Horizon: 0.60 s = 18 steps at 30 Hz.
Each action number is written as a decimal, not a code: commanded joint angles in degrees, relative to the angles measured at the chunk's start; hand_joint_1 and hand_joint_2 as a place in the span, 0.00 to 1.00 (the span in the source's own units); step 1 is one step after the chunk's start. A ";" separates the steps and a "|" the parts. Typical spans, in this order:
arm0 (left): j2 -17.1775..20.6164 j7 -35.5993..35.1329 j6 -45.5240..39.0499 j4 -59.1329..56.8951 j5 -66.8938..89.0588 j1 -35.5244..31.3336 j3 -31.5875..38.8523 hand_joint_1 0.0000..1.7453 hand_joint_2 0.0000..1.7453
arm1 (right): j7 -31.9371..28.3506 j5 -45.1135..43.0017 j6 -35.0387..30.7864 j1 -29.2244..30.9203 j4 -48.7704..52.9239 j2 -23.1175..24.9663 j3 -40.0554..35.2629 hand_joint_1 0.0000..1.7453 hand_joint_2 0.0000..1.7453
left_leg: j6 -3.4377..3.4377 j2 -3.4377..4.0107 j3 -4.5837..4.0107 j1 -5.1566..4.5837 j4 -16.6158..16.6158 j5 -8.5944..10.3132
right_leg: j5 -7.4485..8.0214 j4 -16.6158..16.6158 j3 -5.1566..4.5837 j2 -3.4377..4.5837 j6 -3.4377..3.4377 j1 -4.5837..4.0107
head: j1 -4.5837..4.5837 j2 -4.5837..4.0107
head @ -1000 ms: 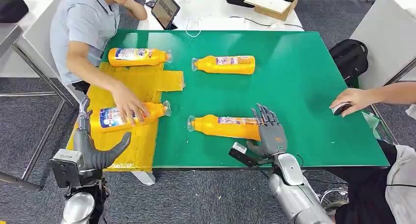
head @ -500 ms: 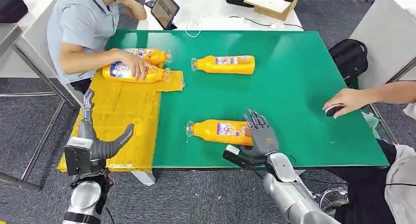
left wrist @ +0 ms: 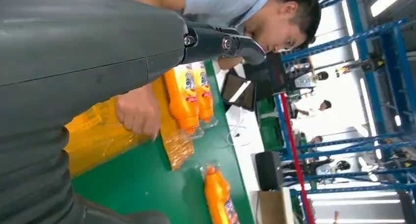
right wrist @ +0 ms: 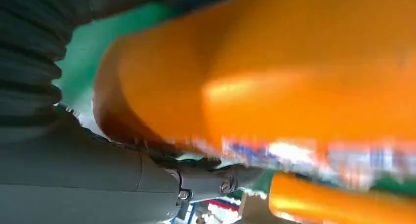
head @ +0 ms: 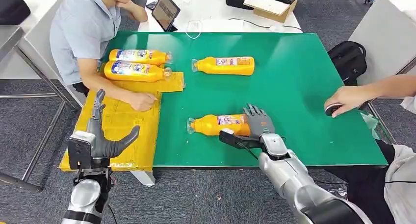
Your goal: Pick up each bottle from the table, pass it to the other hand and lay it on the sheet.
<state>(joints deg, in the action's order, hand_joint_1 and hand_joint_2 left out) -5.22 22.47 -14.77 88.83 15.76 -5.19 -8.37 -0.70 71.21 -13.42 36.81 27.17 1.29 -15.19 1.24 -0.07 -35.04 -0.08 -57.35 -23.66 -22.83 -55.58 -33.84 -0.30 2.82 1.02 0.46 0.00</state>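
From the head view, I had the right hand (head: 258, 124) closing around the base end of the near bottle (head: 216, 124), which lay on the green table (head: 304, 87) with its cap toward the yellow sheet (head: 120, 131); the left hand (head: 100, 138) waited with fingers spread, holding nothing. The left wrist view showed two bottles (left wrist: 189, 99) on the sheet beside a person's hand (left wrist: 139, 111). In the right wrist view, orange plastic sat against my thumb (right wrist: 147, 177). I judged a firmer, centred hold was wise before lifting.
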 commanded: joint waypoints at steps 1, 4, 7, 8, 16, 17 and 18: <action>0.82 -1.25 1.68 -5.03 -0.39 -2.64 -1.02 0.00 1.00 | -0.53 -3.13 7.19 4.93 -8.97 0.23 -1.27 0.85 1.00 | -0.06 -0.02 0.12 0.02 0.03 -0.03 | -0.05 0.02 0.12 -0.02 -0.10 -0.03 | 0.02 0.00; 0.81 -1.24 1.71 -5.60 -0.39 -3.04 -1.13 0.00 1.00 | -0.83 -3.57 7.64 4.81 -9.18 0.02 -1.09 0.86 1.00 | -0.06 -0.15 0.12 0.03 0.03 -0.02 | -0.07 0.02 0.14 -0.13 -0.10 -0.03 | 0.00 0.00; 0.98 -1.24 2.20 -6.04 -0.64 -3.32 -1.49 0.00 1.00 | -1.06 -4.72 9.57 4.76 -9.81 0.07 -0.57 0.89 1.00 | -0.06 -0.14 0.15 0.04 0.02 -0.03 | -0.07 0.03 0.18 -0.12 -0.10 -0.05 | 0.00 0.00; 1.01 -1.24 2.25 -6.35 -0.68 -3.52 -1.57 0.00 1.00 | -1.42 -5.15 10.19 4.73 -9.94 0.01 -0.39 0.89 1.00 | -0.05 -0.12 0.13 0.03 0.04 -0.01 | -0.05 0.03 0.14 -0.10 -0.09 -0.04 | 0.00 0.00; 1.15 -1.00 2.54 -7.15 -1.25 -4.04 -1.72 0.00 1.00 | -6.37 -9.95 10.30 4.06 -9.01 0.28 3.01 0.98 1.00 | -0.07 -0.15 0.15 0.06 0.04 -0.01 | -0.06 0.05 0.17 -0.14 -0.11 -0.07 | 0.00 0.00; 1.17 -0.74 2.72 -7.38 -1.73 -4.14 -1.76 0.00 1.00 | -10.08 -13.00 9.02 3.35 -8.08 0.61 5.13 1.00 1.00 | -0.06 -0.15 0.14 0.04 0.04 0.00 | -0.05 0.05 0.15 -0.14 -0.09 -0.05 | 0.00 0.00; 1.11 -0.38 2.88 -7.37 -2.33 -4.02 -1.79 0.00 1.00 | -14.59 -16.83 7.85 2.40 -6.76 1.15 7.57 1.00 1.00 | -0.08 -0.19 0.19 0.07 0.05 -0.02 | -0.08 0.06 0.22 -0.19 -0.13 -0.08 | 0.00 0.00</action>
<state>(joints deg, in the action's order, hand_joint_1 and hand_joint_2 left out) -5.18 21.53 -12.48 86.40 15.04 -6.40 -8.61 -3.18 64.69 -4.20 41.62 22.69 1.49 -15.71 1.24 -0.07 -35.02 -0.08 -57.36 -23.66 -22.83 -55.57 -33.86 -0.30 2.82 1.02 0.46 0.00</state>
